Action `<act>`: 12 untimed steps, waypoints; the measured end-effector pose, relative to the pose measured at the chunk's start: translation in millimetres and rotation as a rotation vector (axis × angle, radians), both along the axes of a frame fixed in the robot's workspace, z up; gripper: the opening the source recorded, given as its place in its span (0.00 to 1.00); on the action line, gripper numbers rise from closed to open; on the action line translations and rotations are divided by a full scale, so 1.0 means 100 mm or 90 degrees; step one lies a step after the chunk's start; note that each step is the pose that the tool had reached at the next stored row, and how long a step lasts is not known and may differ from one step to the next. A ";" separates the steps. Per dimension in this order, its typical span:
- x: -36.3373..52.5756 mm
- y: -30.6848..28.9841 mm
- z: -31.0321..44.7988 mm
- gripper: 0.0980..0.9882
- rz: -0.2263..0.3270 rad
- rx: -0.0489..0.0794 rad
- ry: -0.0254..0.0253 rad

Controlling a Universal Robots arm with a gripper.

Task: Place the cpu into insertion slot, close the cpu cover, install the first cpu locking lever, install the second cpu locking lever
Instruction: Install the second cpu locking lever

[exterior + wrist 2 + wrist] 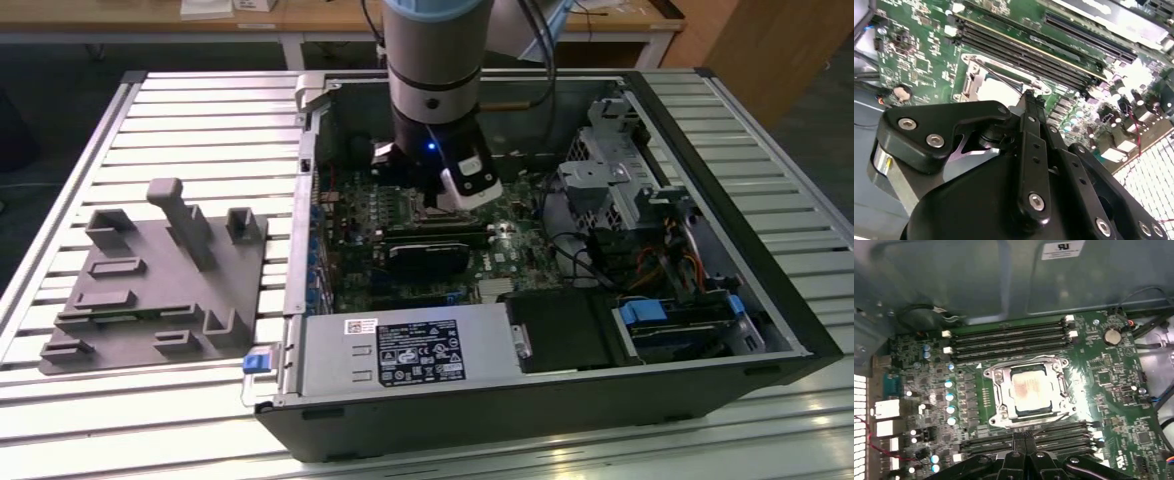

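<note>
Sitting flat in the insertion slot (pixel 995 375), the cpu (pixel 1029 390) looks seated, pale metal top up, in the middle of the green board. The cpu cover (pixel 1058 390) seems to be down over it too, with the silvery frame lying on the chip's edges and the middle cut-out showing the top. So by the look of it the job is at the locking-lever stage.

One thin wire lever (pixel 1046 358) runs along the socket side that faces the memory slots (pixel 1009 340). Whether it's hooked under its catch is honestly hard to call. The other lever's side is partly behind the gripper (pixel 1025 437), so no verdict there either.

The gripper's two fingers are pressed together with nothing between them, tips just beside the socket's edge in both wrist views. Judging from that, it's set up to push with its tip rather than pinch. Lever work would call for a small, accurate shove on a thin springy wire, down and sideways under its hook, without sliding onto the cover or the board parts.

In the exterior view the arm hangs right over the socket, hiding it. From there the grey power supply box (pixel 400 355) is at 6 o'clock, the drive cage (pixel 614 180) at 3 o'clock, and a grey fixture tray (pixel 147 290) sits outside the case at 9 o'clock.
</note>
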State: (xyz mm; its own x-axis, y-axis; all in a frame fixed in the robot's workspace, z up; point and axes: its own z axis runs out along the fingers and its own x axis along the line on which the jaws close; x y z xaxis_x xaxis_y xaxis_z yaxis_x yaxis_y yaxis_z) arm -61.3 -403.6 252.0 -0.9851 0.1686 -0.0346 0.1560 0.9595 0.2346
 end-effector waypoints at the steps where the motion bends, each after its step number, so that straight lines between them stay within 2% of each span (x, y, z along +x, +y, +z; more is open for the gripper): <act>1: 0.009 0.001 -0.004 0.01 0.000 -0.001 0.0000; 12: 0.009 0.002 -0.174 0.01 0.000 -0.002 0.0000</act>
State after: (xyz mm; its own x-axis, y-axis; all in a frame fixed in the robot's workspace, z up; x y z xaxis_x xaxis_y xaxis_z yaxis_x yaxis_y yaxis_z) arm -60.4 -403.4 234.6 -0.9851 0.1684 -0.0352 0.1559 0.9603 0.2314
